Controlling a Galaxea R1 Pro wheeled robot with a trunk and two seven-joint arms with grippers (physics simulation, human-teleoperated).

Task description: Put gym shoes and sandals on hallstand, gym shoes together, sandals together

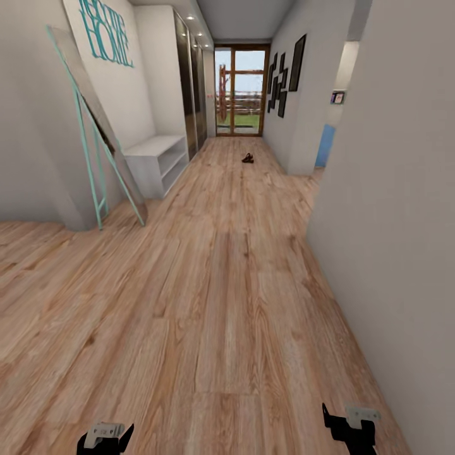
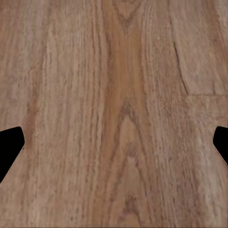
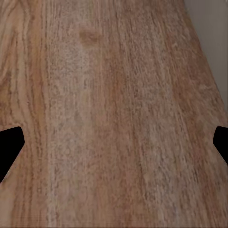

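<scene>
Currently approaching: dark sandals (image 1: 248,158) lie far down the corridor floor (image 1: 221,303).
Likely light, flexible; grip a strap or sole edge. Both jaws released, empty.

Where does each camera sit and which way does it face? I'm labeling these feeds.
Head view: on the robot's head, looking forward and down the corridor floor toward the sandals and hallstand; left pincer and right pincer at the near edge.
Left wrist view: by the left pincer, facing floor planks; open fingertips at both sides.
Right wrist view: by the right pincer, the same.
Shared: all three views show the wood floor.
</scene>
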